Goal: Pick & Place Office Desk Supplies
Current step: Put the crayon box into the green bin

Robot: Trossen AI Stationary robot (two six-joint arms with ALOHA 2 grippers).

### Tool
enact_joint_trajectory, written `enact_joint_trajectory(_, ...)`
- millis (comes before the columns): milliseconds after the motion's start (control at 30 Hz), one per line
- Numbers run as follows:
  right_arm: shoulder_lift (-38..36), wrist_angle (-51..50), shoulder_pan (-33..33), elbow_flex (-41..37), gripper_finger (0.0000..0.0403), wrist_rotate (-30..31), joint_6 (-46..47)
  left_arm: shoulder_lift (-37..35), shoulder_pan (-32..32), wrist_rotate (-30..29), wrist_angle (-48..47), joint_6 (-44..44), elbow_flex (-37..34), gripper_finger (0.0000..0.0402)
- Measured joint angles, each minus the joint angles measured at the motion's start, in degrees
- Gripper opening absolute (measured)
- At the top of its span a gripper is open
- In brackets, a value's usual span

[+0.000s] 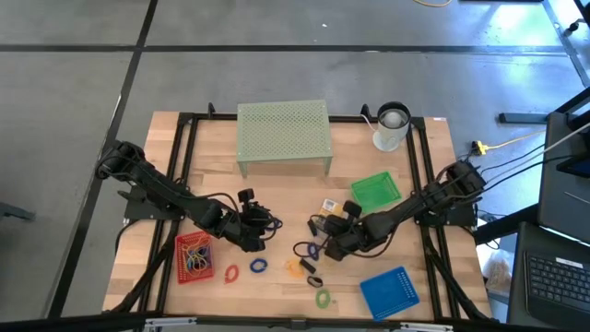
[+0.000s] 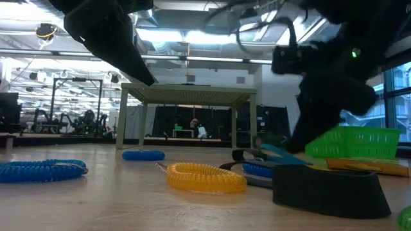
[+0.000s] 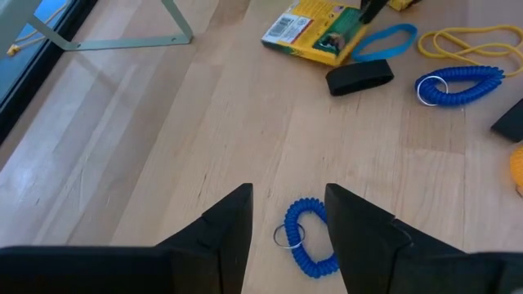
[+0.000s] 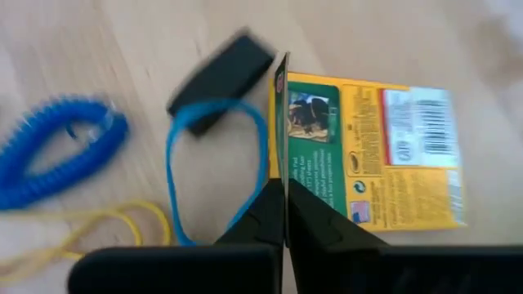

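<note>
High view: right gripper at table centre, left gripper at its nine o'clock.

Right wrist: fingers pinched shut, empty, yellow crayon box just beyond. Reopen, straddle box.

Left wrist: spread around blue coil ring.

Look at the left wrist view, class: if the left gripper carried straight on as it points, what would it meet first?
Probably the blue coil ring lying between the left gripper's open fingers; depth is uncertain.

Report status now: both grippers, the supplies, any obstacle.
Left gripper open over a blue coil ring, not gripping. Right gripper shut, fingers at yellow crayon box edge; hold unclear. Thin blue band close beside.
</note>
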Motion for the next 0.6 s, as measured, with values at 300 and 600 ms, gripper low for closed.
enact_joint_trajectory(300,-6.8,2.1,0.0,0.0,0.0003,11.7,3.0,0.0,0.0,0.0,0.0,0.0,0.0,0.0148)
enact_joint_trajectory(600,-13.2,9.5,1.8,0.1,0.0002,22.8,0.1,0.0,0.0,0.0,0.0,0.0,0.0,0.0148)
